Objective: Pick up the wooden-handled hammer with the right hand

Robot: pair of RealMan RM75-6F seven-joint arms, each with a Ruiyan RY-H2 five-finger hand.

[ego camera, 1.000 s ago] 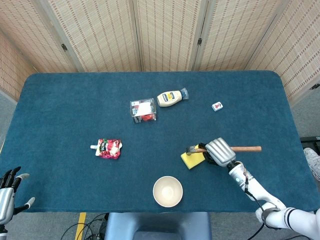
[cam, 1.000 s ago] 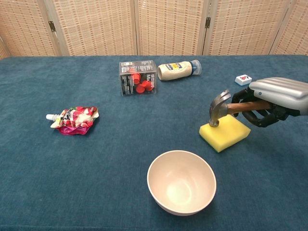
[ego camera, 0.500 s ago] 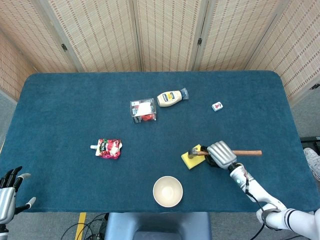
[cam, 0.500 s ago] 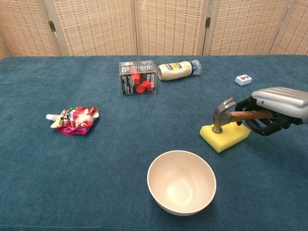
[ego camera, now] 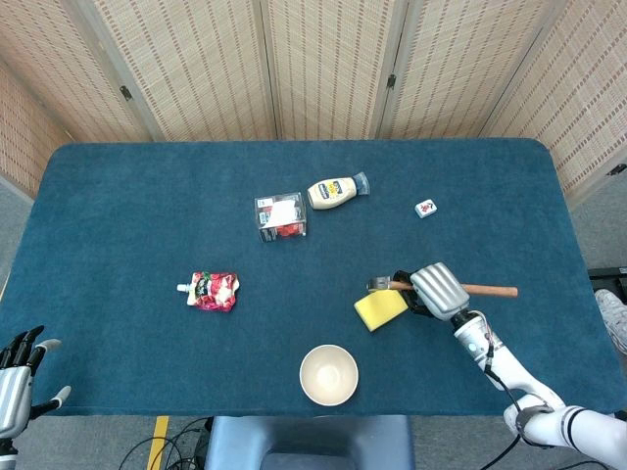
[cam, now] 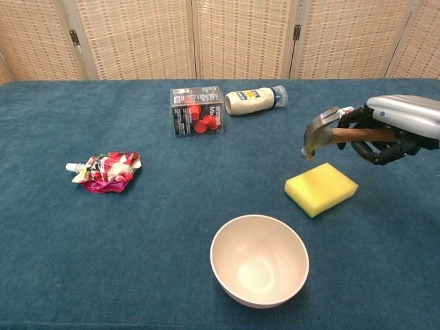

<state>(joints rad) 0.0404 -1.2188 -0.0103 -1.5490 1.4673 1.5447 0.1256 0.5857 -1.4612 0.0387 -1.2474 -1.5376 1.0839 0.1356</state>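
Bright even indoor light, soft faint shadows under objects, no glare, both views sharp, slight wide-angle bending at head view edges.

head view overhead, chest view low, nearer

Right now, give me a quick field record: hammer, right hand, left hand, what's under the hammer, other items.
hammer: held, head clear above the table
right hand: grips the wooden handle
left hand: idle off the table's near left corner, fingers apart
under hammer head: yellow sponge, not touching
other items: bowl, red pouch, clear box, mayonnaise bottle, small tile
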